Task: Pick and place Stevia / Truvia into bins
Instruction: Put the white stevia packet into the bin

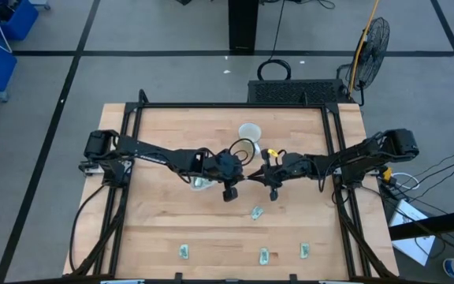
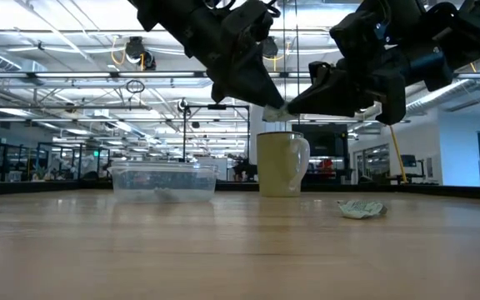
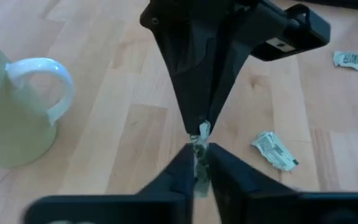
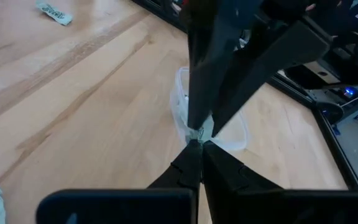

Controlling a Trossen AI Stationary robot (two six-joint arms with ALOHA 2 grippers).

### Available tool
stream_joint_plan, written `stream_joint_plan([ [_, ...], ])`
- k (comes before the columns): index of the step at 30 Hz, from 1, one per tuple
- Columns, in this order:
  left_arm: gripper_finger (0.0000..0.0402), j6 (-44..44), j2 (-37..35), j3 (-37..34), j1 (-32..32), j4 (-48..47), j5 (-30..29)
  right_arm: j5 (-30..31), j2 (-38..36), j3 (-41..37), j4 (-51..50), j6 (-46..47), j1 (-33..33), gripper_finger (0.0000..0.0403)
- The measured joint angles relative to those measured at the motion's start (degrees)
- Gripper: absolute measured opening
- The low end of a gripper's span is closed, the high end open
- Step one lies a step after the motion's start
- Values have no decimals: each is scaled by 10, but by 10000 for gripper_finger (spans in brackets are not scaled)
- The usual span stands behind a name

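Note:
My two grippers meet tip to tip in mid-air over the table's middle, both shut on one small pale green and white packet [image 3: 201, 138] [image 4: 196, 133]. The left gripper [image 1: 241, 175] [image 3: 199, 163] comes in from the left, the right gripper [image 1: 260, 175] [image 4: 195, 153] from the right. The pair hangs above the table, in front of the white mug [image 2: 282, 162] [image 3: 11, 112]. The clear plastic bin [image 1: 202, 182] [image 2: 163, 181] [image 4: 225, 127] stands on the table under the left arm. Several more packets lie flat on the table [image 1: 257, 212] [image 1: 184, 252] [image 1: 264, 255] [image 1: 304, 251]. My left gripper pinches one end of the packet [image 3: 199, 149] between its two fingertips, slanting down from the table's left. The packet is lifted clear of the table. My right gripper pinches the packet's other end [image 4: 196, 140] between its fingertips, slanting down from the table's right. The packet spans the short gap between the two pairs of tips [image 2: 275, 112].
The mug stands toward the far edge, beyond the grippers. A crumpled packet [image 2: 362, 209] [image 3: 275, 150] lies just near-right of them. Dark frame rails [image 1: 129, 142] run along the table's left, right and far sides. Bare wood lies between the bin and the near row of packets.

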Motion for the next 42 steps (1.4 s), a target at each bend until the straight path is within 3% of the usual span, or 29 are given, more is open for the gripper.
stream_joint_plan([
  [3, 9, 5, 0, 0, 0, -1, 0, 0, 0, 0, 4, 0, 1, 6],
  [10, 5, -2, 0, 1, 0, -45, -2, -3, 0, 0, -23, -6, 2, 46],
  [16, 5, -70, -14, 1, 0, -188, -23, 40, 0, 0, -27, -12, 2, 95],
  [22, 5, -169, -52, 1, -4, -374, -99, 89, 0, 0, -43, -13, 1, 120],
  [27, 8, -139, -58, 1, -6, -478, -107, 88, 0, 0, -44, -13, 1, 122],
  [31, 4, -51, -51, 1, -5, -480, -111, 88, 0, 0, -44, -13, 1, 119],
  [42, 10, -21, -24, -11, -2, -441, -63, 87, 0, 0, -44, -13, 1, 121],
])
